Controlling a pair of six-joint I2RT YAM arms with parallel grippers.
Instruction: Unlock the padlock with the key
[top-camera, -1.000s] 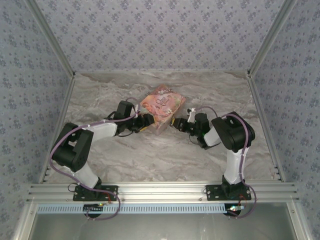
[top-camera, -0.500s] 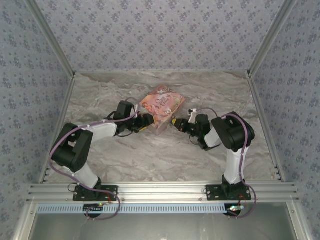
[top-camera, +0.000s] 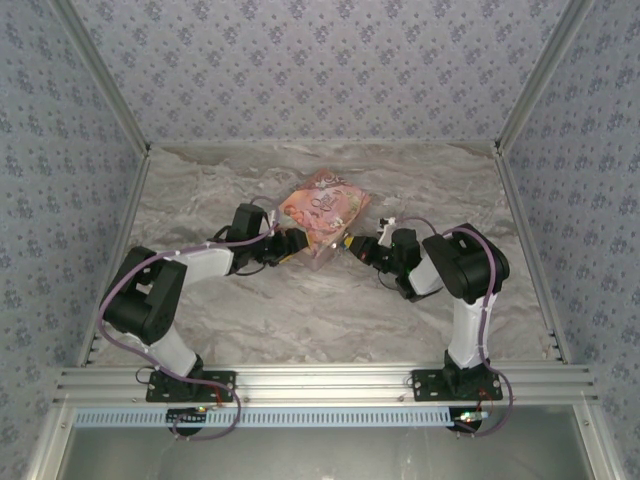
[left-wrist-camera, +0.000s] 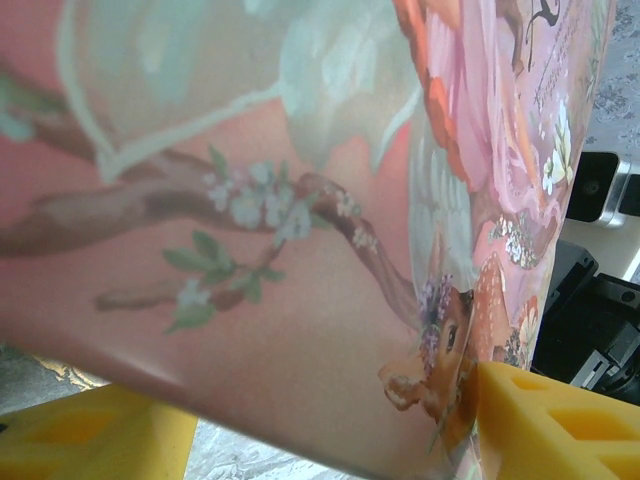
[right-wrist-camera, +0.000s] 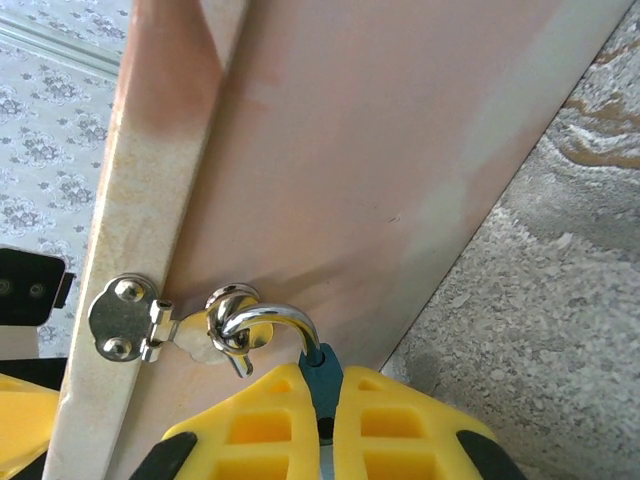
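Observation:
The padlock (right-wrist-camera: 322, 368) has a small teal body, and its silvery shackle (right-wrist-camera: 283, 318) hooks through the ring of a metal hasp (right-wrist-camera: 125, 318) on the pink illustrated box (top-camera: 325, 208). My right gripper (right-wrist-camera: 325, 380) is shut on the padlock body, which is pinched between its yellow fingers (right-wrist-camera: 250, 425). It meets the box's right side in the top view, right gripper (top-camera: 351, 243). My left gripper (left-wrist-camera: 320, 430) grips the box's near left corner, pink box (left-wrist-camera: 300, 330), with one yellow finger (left-wrist-camera: 560, 420) on each side, left gripper (top-camera: 294, 245). The key is out of view.
The box stands mid-table on the marble-patterned top (top-camera: 300, 310), tilted between the two arms. Patterned walls (top-camera: 320, 70) close the back and both sides. The arm bases sit on the metal rail (top-camera: 320, 385) at the near edge.
My right gripper has closed on the padlock body and turned slightly. The box has hardly moved. The left arm has hardly moved.

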